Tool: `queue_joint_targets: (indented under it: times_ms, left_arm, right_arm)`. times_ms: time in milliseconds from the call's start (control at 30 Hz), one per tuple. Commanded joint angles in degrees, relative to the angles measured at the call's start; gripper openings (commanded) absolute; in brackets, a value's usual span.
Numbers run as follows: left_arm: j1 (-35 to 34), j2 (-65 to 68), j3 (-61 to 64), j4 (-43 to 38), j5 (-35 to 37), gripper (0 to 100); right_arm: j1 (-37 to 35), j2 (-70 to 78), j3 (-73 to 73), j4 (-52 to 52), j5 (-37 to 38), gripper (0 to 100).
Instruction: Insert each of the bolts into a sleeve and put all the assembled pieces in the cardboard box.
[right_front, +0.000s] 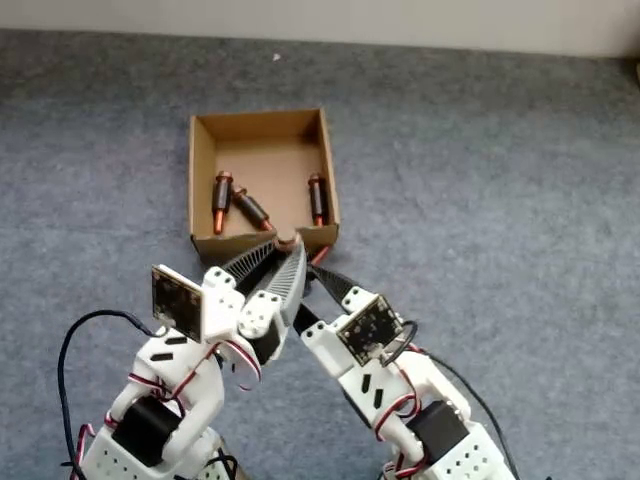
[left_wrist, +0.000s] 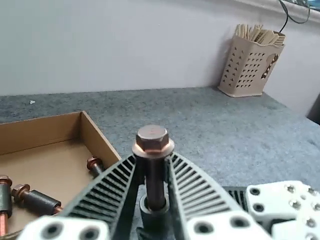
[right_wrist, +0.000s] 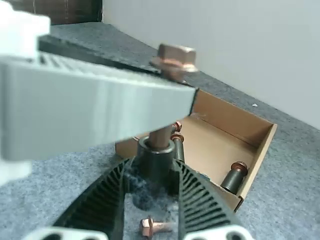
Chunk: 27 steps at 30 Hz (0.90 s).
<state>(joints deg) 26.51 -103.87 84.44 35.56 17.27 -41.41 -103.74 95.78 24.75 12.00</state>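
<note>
Left tool is clamped on a bolt by the cardboard box; right tool is closed on its sleeve. On the desk, a loose bolt is shown by the right wrist view.

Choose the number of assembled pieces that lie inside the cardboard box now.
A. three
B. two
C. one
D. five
A: the high view shows three assembled pieces lying on the floor of the cardboard box, two near its left wall and one by its right wall.
</note>
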Motion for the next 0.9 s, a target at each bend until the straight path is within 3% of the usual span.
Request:
queue_joint_targets:
  times_ms: [0, 67, 300, 433, 767, 867]
  left_arm:
    - [-3.47, -0.4, -0.92, 3.43, -3.34, 20]
    - [-4.09, -0.4, -0.92, 5.19, -3.34, 24]
    - [-4.0, -0.4, -7.34, 13.98, -3.52, 24]
    - [-4.62, -0.4, -10.42, 18.55, -3.69, 24]
    - [-22.81, -0.4, -1.01, 19.25, -3.69, 24]
    - [-28.0, -0.4, 3.82, 19.16, -3.87, 16]
  right_arm:
    - [0.04, -1.19, 6.99, -1.54, 0.26, 0.5]
    - [1.36, -1.19, 6.99, -1.54, 0.18, 0.5]
    - [6.29, -0.92, 6.9, -1.27, 0.0, 0.5]
    - [10.15, -0.84, 6.9, 0.75, -6.33, 0.5]
    - [14.64, -0.66, 6.64, 2.77, -8.0, 0.5]
    - [15.25, -0.66, 6.64, 2.77, -9.85, 0.5]
